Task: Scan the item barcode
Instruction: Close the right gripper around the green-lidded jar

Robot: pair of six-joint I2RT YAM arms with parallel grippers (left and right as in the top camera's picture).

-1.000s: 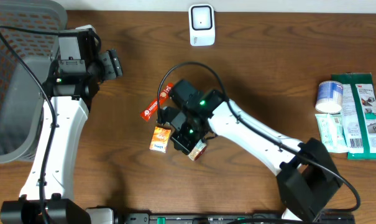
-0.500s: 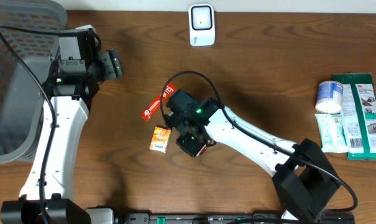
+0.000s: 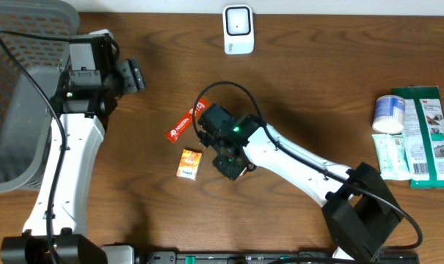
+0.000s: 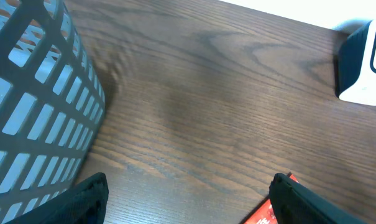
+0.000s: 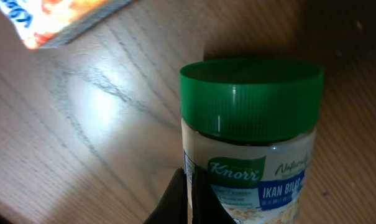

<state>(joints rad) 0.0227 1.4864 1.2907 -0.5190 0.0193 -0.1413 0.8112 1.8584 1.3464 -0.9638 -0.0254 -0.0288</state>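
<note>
Knorr jar (image 5: 250,124) sits mid-table, hidden overhead beneath the right gripper (image 3: 233,161), base cut off; those fingers pinched together by its label; left gripper (image 4: 191,199) gapes wide, holding nothing, beside the basket (image 4: 32,124)

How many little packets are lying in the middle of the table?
2: a red sachet left of the right arm, an orange packet below it. The arm may hide others.

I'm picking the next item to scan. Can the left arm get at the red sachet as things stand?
Probably yes. The left tool stands open, with bare table between it and the red sachet. The right arm sits close by the sachet's far end, which could crowd it.
</note>
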